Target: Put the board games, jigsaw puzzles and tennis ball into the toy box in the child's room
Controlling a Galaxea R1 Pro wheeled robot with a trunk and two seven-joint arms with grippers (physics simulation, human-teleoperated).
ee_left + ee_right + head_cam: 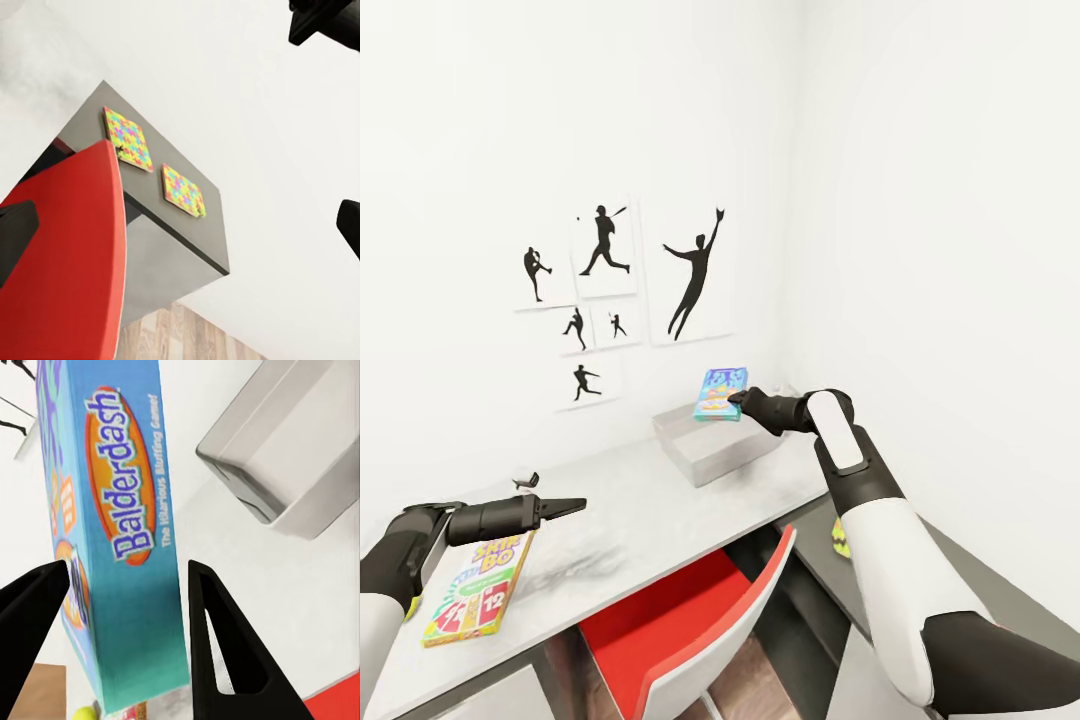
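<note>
The right gripper (738, 402) is holding a blue Balderdash game box (719, 393) up over the light grey toy box (710, 447), which is sitting on the grey table (630, 520) by the white wall. Up close in the right wrist view, the two black fingers (217, 649) are standing on either side of the Balderdash game box (120, 532), its narrow edge with the lettering facing the camera; the fingers are looking closed against its sides, though the contact points themselves are hard to make out. A corner of the toy box (289, 457) is showing beyond it, and a sliver of something yellow-green is peeking in at the frame edge, too cut off to name. Over on the other side, the left gripper (565, 506) is hovering above the table with nothing in it; from the head camera its fingers are reading as one dark wedge, so whether they are apart or together, I cannot tell. Just beneath the left arm, the Skip-Bo game box (478, 590) is lying flat near the table's front edge, partly covered by the forearm. The left wrist camera is catching two jigsaw puzzles (129, 139) lying flat side by side on a darker grey tabletop (202, 247), with the red chair (67, 255) crowding in front. The red chair (690, 625) is also sitting tucked at the table, cut off below.
</note>
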